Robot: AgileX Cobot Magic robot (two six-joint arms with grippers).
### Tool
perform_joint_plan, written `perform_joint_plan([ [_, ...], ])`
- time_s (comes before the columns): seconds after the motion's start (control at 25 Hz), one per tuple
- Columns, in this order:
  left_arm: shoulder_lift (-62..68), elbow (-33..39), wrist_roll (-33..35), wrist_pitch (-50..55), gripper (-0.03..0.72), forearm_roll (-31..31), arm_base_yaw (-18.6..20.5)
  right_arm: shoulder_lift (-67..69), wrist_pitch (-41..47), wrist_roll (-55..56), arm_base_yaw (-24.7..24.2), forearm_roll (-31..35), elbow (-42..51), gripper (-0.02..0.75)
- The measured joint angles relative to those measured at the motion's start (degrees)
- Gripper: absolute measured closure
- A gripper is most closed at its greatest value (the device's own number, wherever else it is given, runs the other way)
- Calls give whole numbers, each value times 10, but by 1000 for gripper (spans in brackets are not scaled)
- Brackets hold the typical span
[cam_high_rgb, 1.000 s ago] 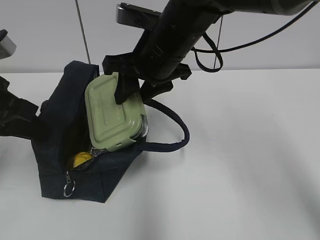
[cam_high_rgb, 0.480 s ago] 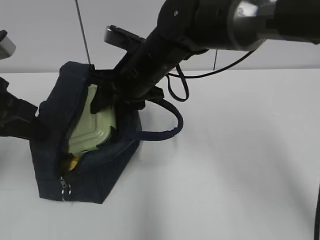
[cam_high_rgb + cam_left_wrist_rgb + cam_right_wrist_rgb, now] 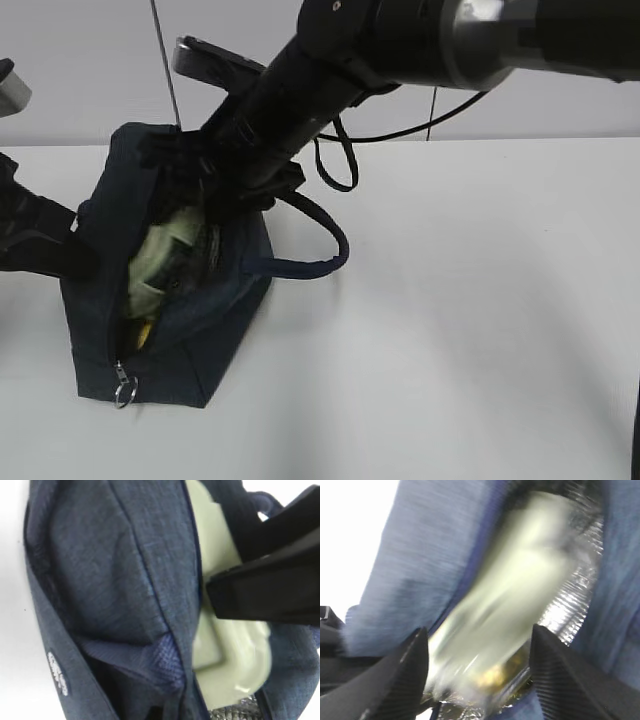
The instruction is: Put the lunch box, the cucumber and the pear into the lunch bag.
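Note:
The navy lunch bag [image 3: 185, 345] stands open at the left of the table. The sage-lidded lunch box [image 3: 160, 262] lies tilted inside it, over a yellow sliver of the pear [image 3: 143, 333]. My right gripper [image 3: 203, 222] reaches into the bag's mouth. Its jaws are spread wide [image 3: 477, 680], and the blurred lunch box [image 3: 520, 580] lies loose between them above the pear [image 3: 492, 672]. My left gripper [image 3: 68, 252] pinches the bag's left wall; its wrist view shows only fabric [image 3: 115, 570], the lunch box [image 3: 225, 650] and a right finger [image 3: 265, 595]. The cucumber is hidden.
The bag's loop handle [image 3: 320, 250] hangs out to the right on the white table [image 3: 480, 330]. A metal zip ring [image 3: 124, 392] hangs at the bag's front corner. Silver lining [image 3: 570, 610] shows inside the bag. A cable loop [image 3: 335, 165] hangs under the right arm.
The right arm has pushed the lunch box from above the bag's rim down into the bag and has opened its jaws. The box now covers most of the pear. The left arm has held still.

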Motion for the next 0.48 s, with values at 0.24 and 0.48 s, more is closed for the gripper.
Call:
perform_joint_plan([
  [0.24,0,0,1,-1,686,0,0,0,49,-8,0,-13,-61,238],
  [0.48,0,0,1,-1,686,0,0,0,107,12,-1,-73,-114,234],
])
